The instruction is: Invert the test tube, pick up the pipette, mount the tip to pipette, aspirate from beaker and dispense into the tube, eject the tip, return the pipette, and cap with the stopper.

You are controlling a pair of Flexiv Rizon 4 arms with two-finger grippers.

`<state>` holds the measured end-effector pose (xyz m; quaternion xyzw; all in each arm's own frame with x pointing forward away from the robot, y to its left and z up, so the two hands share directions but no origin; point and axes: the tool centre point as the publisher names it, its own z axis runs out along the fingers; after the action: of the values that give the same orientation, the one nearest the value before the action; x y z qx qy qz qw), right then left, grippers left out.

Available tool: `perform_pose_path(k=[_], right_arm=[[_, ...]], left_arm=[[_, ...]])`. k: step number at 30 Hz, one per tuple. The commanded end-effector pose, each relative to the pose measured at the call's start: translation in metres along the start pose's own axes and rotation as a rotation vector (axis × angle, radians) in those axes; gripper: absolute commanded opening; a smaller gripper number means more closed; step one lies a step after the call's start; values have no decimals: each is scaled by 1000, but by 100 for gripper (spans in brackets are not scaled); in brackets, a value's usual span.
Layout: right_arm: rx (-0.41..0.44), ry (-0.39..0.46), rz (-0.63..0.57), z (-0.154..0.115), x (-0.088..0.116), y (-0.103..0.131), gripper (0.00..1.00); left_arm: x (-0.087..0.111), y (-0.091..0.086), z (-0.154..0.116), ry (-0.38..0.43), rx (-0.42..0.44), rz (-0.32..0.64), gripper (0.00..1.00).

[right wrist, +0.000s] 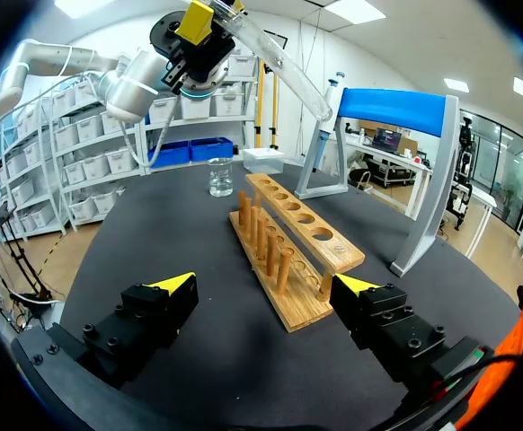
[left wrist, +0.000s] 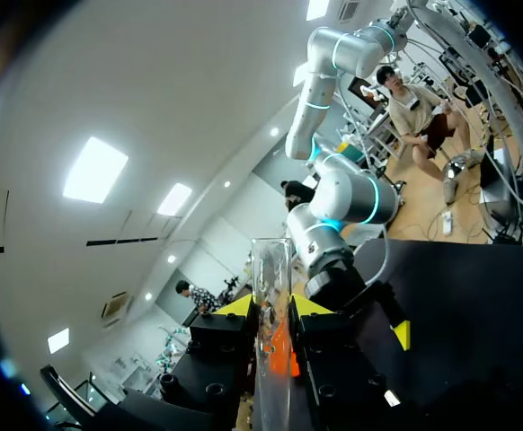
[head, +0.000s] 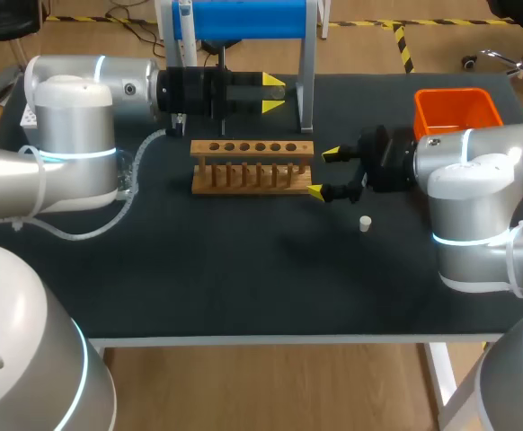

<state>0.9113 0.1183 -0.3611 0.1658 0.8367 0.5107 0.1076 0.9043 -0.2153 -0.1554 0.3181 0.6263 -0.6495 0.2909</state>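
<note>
On the counter (head: 199, 269) stands the wooden rack (head: 252, 166). At its 12 o'clock the left end effector (head: 273, 94) clamps the test tube (right wrist: 284, 67), likely light, slick, fragile glass, best held mid-body. At 3 o'clock the right end effector (head: 323, 172) gapes wide.

Lab: wooden test tube rack (head: 252, 166), glass beaker (right wrist: 220, 176), blue pipette stand (right wrist: 396, 103) on black table (head: 243, 269).

A rack (head: 252, 166) stands on the table (head: 243, 287). The left tool (head: 274, 94) hovers behind it. The right tool (head: 323, 171), fingers spread, sits at its right end, with a stopper (head: 366, 224) nearby.
</note>
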Motion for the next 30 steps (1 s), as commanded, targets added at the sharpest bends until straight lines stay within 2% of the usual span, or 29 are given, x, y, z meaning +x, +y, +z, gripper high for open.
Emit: perform_pose_path(k=[1, 2, 5, 8, 10, 11, 12, 13, 16, 21, 23, 24, 30], right_arm=[[-1, 0, -1, -1, 0, 0, 100], [-1, 0, -1, -1, 0, 0, 100], [-1, 0, -1, -1, 0, 0, 100], [-1, 0, -1, -1, 0, 0, 100], [-1, 0, -1, -1, 0, 0, 100], [-1, 0, -1, -1, 0, 0, 100], [-1, 0, -1, -1, 0, 0, 100], [-1, 0, -1, -1, 0, 0, 100], [-1, 0, -1, -1, 0, 0, 100], [-1, 0, -1, -1, 0, 0, 100], [-1, 0, -1, -1, 0, 0, 100], [-1, 0, -1, -1, 0, 0, 100], [-1, 0, -1, -1, 0, 0, 100]], left_arm=[[-1, 0, -1, 4, 2, -1, 0], [-1, 0, -1, 4, 2, -1, 0], [-7, 0, 5, 16, 11, -102, 0], [-16, 1, 8, 2, 42, -297, 0], [-22, 1, 10, 19, 61, -390, 0], [-25, 2, 11, 7, 64, -429, 0], [-28, 1, 11, 31, 67, -444, 0], [-30, 1, 13, 50, 58, -502, 0], [-36, 2, 15, 53, 80, -601, 0], [-33, 5, 11, -15, 154, -764, 0], [-31, 5, 10, -21, 137, -793, 0], [-30, 4, 8, -41, 134, -774, 0], [-30, 4, 8, -41, 134, -774, 0]])
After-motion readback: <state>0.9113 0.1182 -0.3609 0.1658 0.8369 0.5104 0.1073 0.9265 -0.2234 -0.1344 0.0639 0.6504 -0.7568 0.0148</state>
